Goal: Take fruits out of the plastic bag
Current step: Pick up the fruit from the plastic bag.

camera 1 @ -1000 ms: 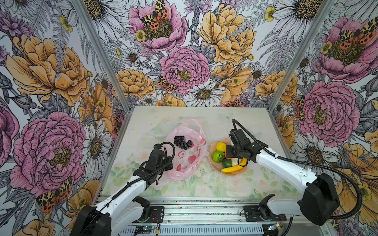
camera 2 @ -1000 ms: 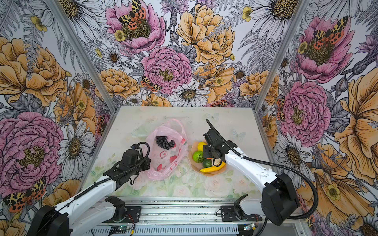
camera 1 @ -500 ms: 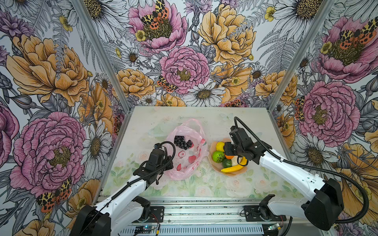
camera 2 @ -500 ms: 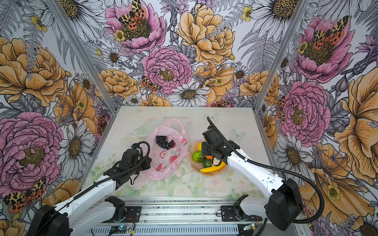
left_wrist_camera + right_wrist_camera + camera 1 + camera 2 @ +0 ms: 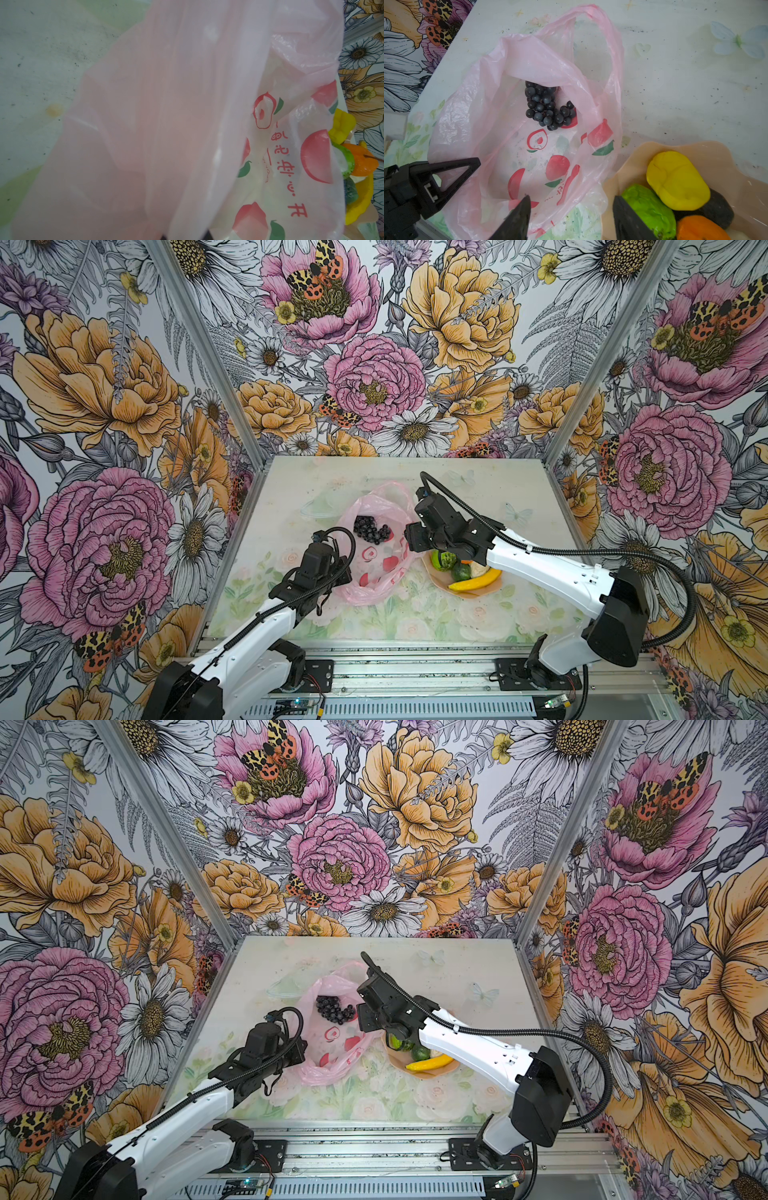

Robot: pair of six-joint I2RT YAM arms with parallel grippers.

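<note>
Bag [image 5: 376,572], pink, centre of a top view, holds 1 grape bunch [image 5: 371,528]. Left gripper [image 5: 345,571] clamped on its lower-left edge. Right gripper [image 5: 571,197] parted, empty, between bag and dish [image 5: 629,164].

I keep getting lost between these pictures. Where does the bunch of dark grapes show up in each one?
Both top views: the grape bunch lies in the open mouth of the plastic bag, mid-table.
Left wrist: not in it; the bag's side fills most of the picture.
Right wrist: the grape bunch lies inside the open bag.
Shared landmark: the bag's red fruit prints, seen in all four.
</note>
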